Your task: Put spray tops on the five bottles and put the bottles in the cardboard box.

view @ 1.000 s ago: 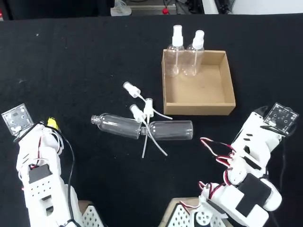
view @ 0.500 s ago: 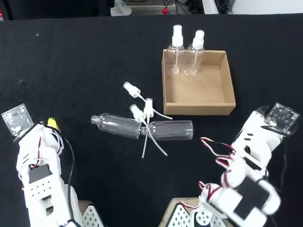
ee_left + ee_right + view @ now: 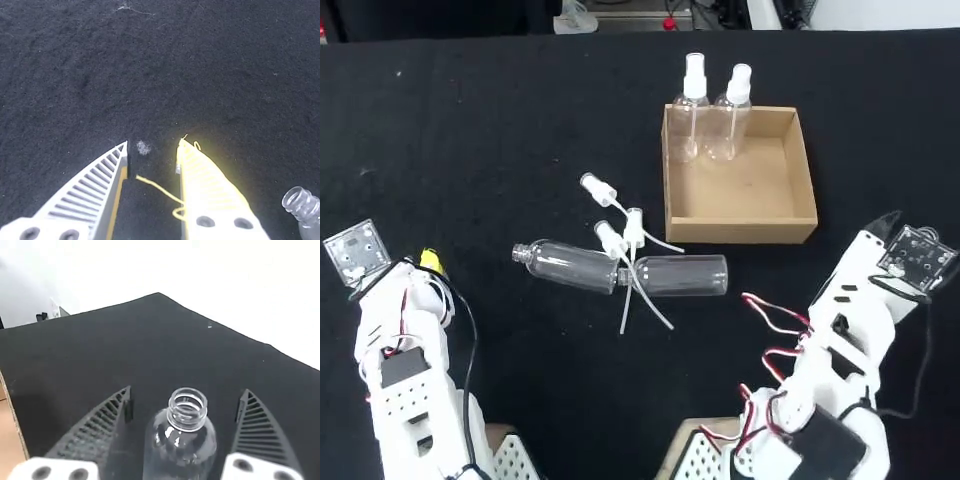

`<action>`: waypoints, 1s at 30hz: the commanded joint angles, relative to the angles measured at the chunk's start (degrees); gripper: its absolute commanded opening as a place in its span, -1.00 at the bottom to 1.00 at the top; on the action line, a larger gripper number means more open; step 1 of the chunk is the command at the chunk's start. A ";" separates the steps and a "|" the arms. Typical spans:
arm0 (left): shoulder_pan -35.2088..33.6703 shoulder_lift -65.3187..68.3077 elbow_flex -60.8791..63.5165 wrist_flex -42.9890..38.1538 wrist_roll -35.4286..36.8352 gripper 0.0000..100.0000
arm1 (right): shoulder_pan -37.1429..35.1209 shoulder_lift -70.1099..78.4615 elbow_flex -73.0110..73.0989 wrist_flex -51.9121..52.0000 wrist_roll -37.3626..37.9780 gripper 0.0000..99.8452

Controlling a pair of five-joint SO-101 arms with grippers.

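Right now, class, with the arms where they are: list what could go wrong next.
The uncapped bottle sits ungripped between the right hand's open fingers; an off-centre close could knock it away. The spray tops have tubes crossing the two lying bottles, so lifting one may drag or roll the others.

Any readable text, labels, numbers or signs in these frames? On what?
No readable text in any view.
Cardboard box: plain, no print.
Two capped bottles in it, two lying bottles: clear, no labels.
Loose spray tops: plain white.
Open bottle in the right wrist view: clear, no label.
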 commanded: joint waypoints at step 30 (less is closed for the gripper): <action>0.75 -0.70 -0.92 -1.23 0.44 -0.68 | -0.70 5.76 -5.67 0.09 0.09 -0.40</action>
